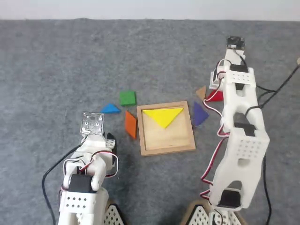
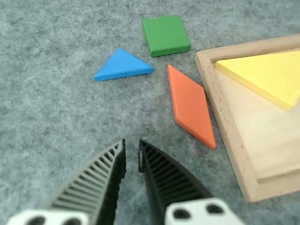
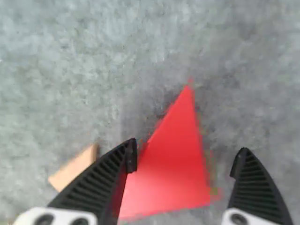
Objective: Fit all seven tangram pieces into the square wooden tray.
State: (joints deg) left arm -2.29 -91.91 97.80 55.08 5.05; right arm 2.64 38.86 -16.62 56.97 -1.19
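The square wooden tray [image 1: 168, 150] lies mid-table with a yellow triangle [image 1: 162, 116] in its far half. To its left are an orange parallelogram [image 1: 131, 124], a blue triangle [image 1: 110, 108] and a green square [image 1: 127, 97]. To its right are a purple triangle [image 1: 200, 114], a small tan triangle [image 1: 201, 92] and a red triangle [image 1: 215, 96]. My right gripper [image 3: 186, 157] is open low over the red triangle [image 3: 176, 154], one finger on each side. My left gripper [image 2: 131, 150] is slightly open and empty, just short of the orange parallelogram [image 2: 191, 105].
Grey carpet covers the table. Both arm bases stand at the near edge, and cables trail beside the right arm [image 1: 241, 140]. The tan triangle [image 3: 72, 171] lies close to one right finger. Open carpet stretches across the far half.
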